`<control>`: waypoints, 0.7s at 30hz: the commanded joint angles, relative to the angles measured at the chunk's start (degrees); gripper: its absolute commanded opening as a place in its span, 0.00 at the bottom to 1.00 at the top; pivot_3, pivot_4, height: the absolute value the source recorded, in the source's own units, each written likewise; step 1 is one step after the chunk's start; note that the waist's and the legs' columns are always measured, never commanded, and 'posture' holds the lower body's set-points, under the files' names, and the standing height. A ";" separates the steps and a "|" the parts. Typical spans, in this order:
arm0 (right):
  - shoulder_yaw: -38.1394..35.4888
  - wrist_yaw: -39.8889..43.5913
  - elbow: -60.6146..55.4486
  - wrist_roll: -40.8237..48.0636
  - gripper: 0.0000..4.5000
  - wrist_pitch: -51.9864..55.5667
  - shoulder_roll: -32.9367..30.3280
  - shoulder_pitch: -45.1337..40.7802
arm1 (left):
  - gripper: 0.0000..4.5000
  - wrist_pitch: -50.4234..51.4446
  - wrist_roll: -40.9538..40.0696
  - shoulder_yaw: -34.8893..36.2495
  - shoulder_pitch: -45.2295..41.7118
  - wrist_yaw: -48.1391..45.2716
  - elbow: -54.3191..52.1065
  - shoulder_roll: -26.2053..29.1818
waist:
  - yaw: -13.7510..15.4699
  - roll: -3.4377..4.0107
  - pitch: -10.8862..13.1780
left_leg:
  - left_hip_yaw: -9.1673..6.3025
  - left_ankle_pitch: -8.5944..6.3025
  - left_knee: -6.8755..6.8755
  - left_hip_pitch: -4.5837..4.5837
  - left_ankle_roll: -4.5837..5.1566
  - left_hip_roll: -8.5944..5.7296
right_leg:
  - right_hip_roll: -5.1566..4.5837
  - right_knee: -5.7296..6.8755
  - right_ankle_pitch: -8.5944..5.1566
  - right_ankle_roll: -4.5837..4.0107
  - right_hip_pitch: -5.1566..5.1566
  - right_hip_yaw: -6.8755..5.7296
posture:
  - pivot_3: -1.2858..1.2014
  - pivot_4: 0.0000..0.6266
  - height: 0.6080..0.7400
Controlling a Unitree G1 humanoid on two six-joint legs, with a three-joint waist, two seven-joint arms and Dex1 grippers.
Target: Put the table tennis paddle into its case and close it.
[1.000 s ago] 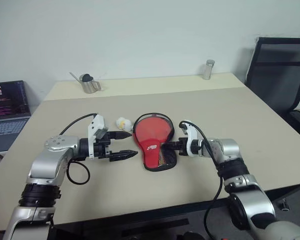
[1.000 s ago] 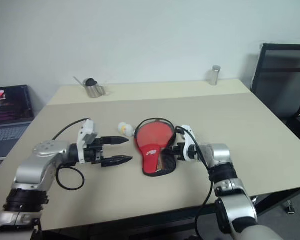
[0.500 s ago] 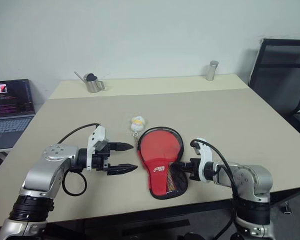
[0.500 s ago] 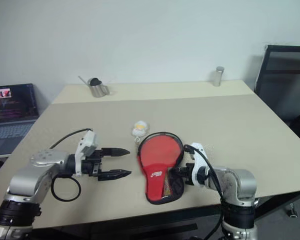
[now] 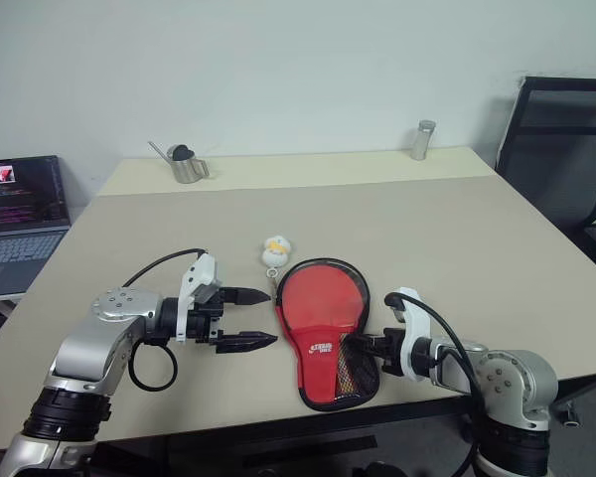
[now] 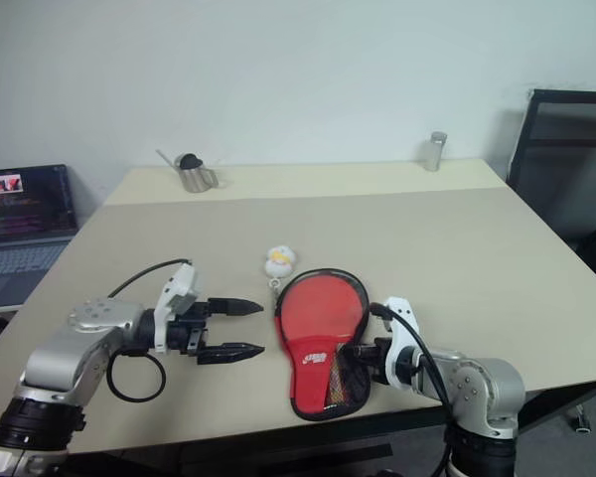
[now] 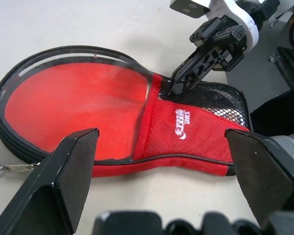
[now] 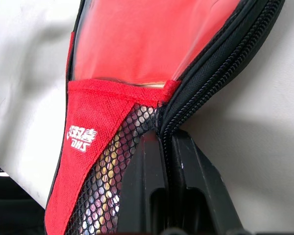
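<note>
Right pincer is clamped on the black zipper edge of the case, paddle sitting inside it, flat on the desk. Left pincer hangs wide open just beside it.

A beige table stands against a plain white wall. A black chair stands at its right, and an open laptop sits at its left.
</note>
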 commanded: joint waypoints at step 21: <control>1.69 -2.62 -12.17 11.67 0.95 0.52 -11.60 -3.04 | 1.00 -2.55 -0.16 0.43 0.43 1.32 -1.36 -0.02 | 0.04 0.00 0.00 | -0.16 -0.01 -0.03 -0.27 0.02 0.00 | 0.01 -0.41 0.03 0.05 0.00 -0.19 | 0.52 0.24 1.00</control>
